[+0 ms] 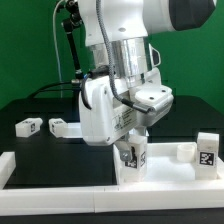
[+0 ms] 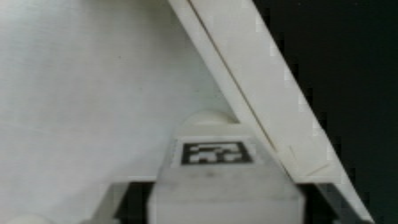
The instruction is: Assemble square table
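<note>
Black table (image 1: pixel 40 150); loose legs (image 1: pixel 27 126): exterior view only.

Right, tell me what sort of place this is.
Probably a robotics lab test bench: a white robot arm over a black tabletop, a plain green backdrop, and small white tagged plastic blocks.

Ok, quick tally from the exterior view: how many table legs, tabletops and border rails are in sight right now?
Legs: 4
Square tabletop: 1
Border rail: 1
Total: 6
</note>
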